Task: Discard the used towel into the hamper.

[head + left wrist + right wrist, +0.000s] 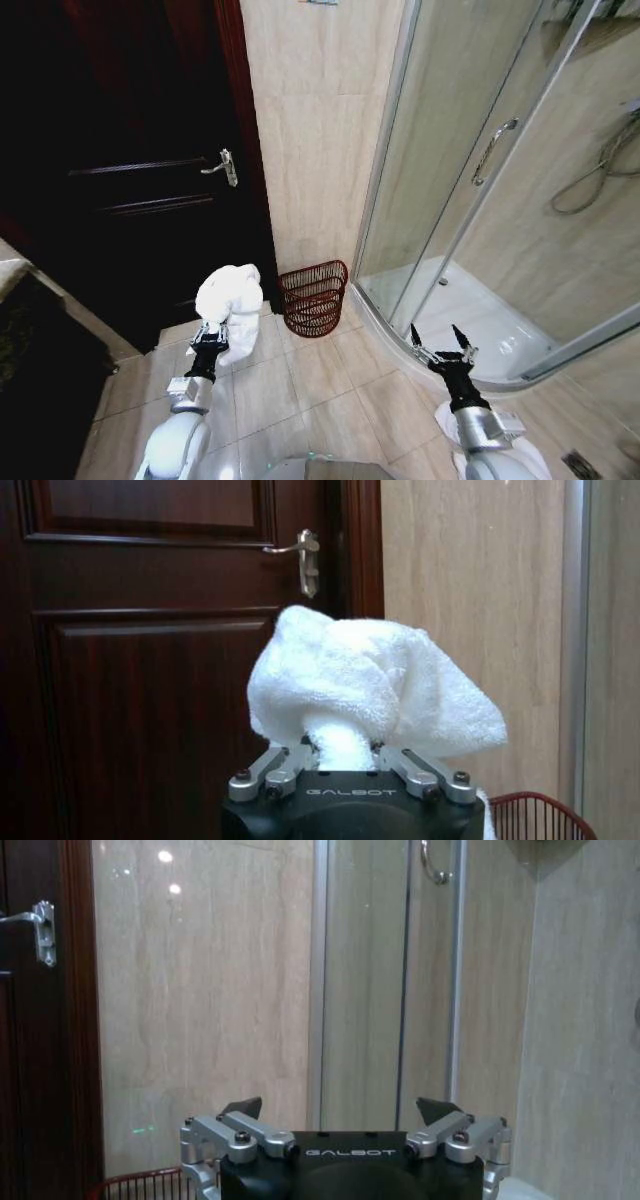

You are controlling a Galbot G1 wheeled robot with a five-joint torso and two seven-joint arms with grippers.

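Both arms: silver-grey shells with black wrist sections. Left gripper (340, 754) and right gripper (340, 1108): black housings lettered "GALBOT" in white, silver linkages with dark screws. Right fingertips (243, 1107) black and pointed.

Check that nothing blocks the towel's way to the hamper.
Nothing visible does. The left gripper holds the towel up beside the hamper, with bare floor tiles between them and the hamper's top open. The right gripper hangs open, off to the other side.

Hamper (313, 297) mouth open above; wall (310, 130) and seemingly shower frame (385, 160) flank it
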